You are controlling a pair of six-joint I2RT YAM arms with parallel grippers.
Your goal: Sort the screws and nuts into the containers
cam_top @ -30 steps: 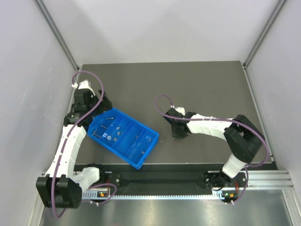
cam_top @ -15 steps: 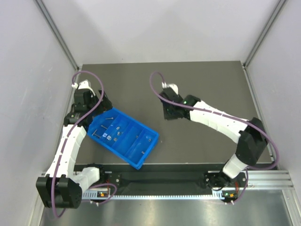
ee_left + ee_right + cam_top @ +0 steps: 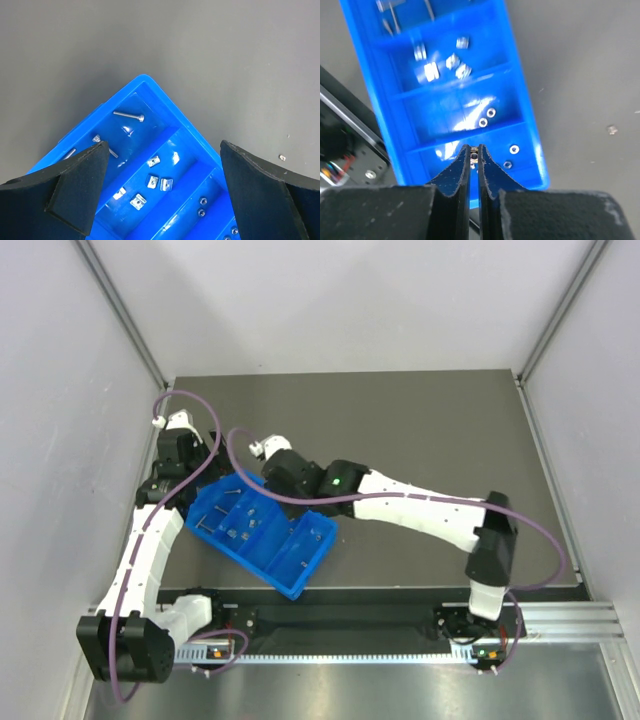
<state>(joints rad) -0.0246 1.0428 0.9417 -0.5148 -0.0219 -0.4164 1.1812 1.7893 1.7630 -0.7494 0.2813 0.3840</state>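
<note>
Your right arm has swung left across the dark grey table (image 3: 430,420) since a second ago. Its right gripper (image 3: 474,150) now hangs over the bright blue rectangular plastic tray (image 3: 313,562). The fingers are pressed almost together, pinching a tiny metal piece (image 3: 474,155) at their tips; nut or screw, you cannot tell. Beneath them lies the tray's end compartment, where two small ring-shaped silver nuts (image 3: 513,148) rest, with two more in the section beside it.

Your left gripper (image 3: 162,145) has kept its place above the tray's far-left corner, fingers spread wide. There, thin silver-grey metal screws (image 3: 128,115) lie in the corner compartment. Squat blocky nuts (image 3: 152,161) sit in the next section. One loose metal speck (image 3: 281,157) lies on the table near the tray.
</note>
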